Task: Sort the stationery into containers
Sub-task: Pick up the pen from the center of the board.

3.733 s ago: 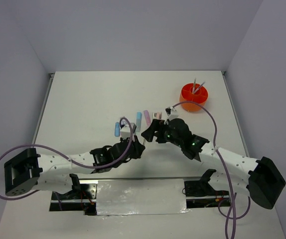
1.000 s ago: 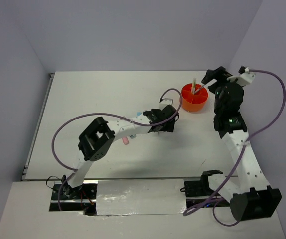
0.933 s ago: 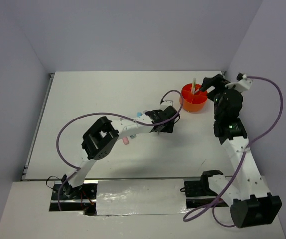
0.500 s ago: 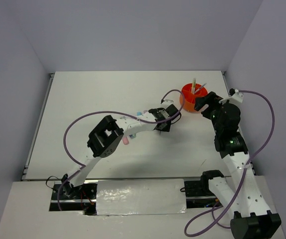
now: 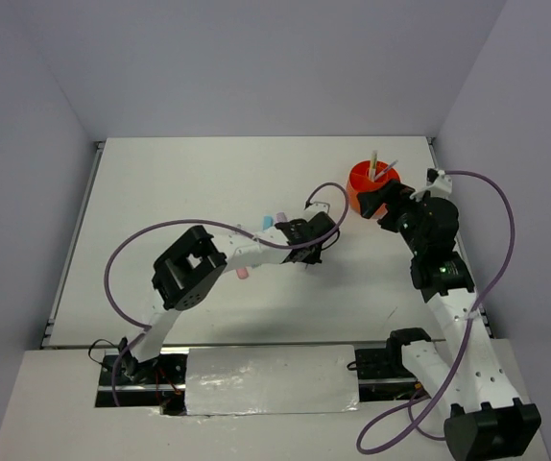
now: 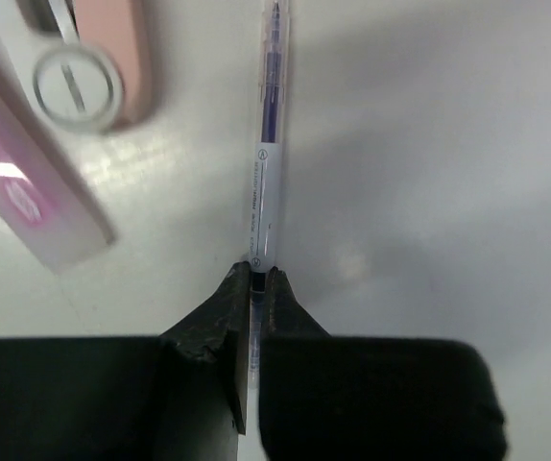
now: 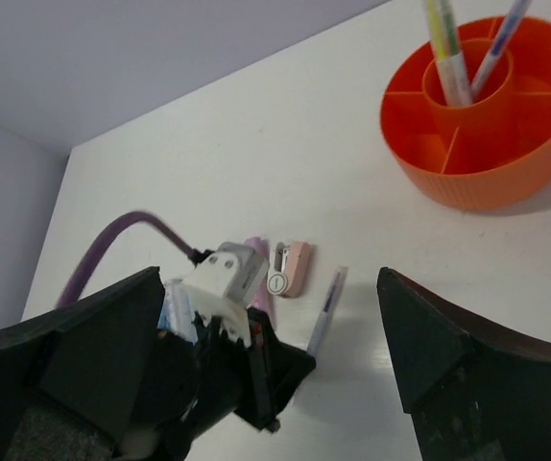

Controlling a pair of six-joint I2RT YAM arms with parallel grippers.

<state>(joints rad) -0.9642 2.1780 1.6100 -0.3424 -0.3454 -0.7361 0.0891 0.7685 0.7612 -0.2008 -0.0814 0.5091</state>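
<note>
Top view: left gripper [image 5: 306, 248] at centre; right gripper [image 5: 370, 198] just beside the orange pot [image 5: 357, 175], upper right. Left wrist: jaws clenched on a thin pen [image 6: 268, 144] lying up the middle. Right wrist: jaws spread wide, empty.

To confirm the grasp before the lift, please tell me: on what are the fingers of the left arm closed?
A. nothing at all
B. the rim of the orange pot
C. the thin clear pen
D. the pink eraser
C: in the left wrist view the left fingers are pinched together on the near end of the thin clear pen, with no gap beside it.
</note>
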